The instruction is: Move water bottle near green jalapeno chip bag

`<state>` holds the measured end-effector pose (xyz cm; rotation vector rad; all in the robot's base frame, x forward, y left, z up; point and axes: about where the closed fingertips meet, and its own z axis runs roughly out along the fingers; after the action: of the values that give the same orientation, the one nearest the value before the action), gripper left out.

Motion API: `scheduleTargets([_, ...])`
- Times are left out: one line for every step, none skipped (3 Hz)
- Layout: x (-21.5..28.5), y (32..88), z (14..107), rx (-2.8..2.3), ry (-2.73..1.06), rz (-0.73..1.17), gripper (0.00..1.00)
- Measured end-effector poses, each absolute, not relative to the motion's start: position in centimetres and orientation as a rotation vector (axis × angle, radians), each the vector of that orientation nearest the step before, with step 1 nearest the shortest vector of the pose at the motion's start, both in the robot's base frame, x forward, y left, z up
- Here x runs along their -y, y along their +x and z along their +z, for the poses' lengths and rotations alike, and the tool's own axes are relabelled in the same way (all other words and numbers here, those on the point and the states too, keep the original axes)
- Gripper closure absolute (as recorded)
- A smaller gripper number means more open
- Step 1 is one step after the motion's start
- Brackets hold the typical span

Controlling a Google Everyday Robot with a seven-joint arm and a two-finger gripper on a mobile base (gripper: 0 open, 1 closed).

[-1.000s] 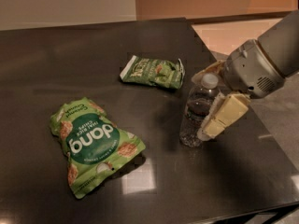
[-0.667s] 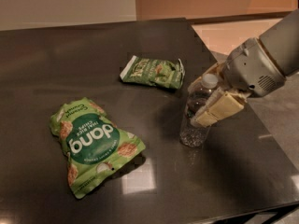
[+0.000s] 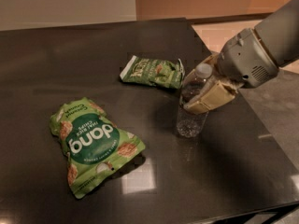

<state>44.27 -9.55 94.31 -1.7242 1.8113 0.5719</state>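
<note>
The water bottle (image 3: 191,121) is held upright slightly above the dark worktop (image 3: 65,50), just beside the right end of the green jalapeno chip bag (image 3: 152,72). It looks close enough that the task reads as nearly met. The gripper (image 3: 195,102) reaches in from the right at the bottle's shoulder. Its cream fingers (image 3: 212,97) are closed about the upper body, one lying across the front and the other hidden behind. Holding it high, under the white cap (image 3: 203,70), likely keeps the base free to sit flat. The bottle is clear plastic, seemingly almost empty, with a thin label band, so it should be light and tip easily. The larger dang bag (image 3: 91,141) lies well apart at the left.
</note>
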Motion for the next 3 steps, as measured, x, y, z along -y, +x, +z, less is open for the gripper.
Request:
scheduleTargets([8.2,46.4,94.9,-1.785,-1.71,0.592,1.0])
scheduleTargets([6.7,48.9,95.4,-1.767,-1.693,0.635,1.0])
scheduleTargets([5.5,50.9,95.3,-1.764,-1.687,0.663,1.0])
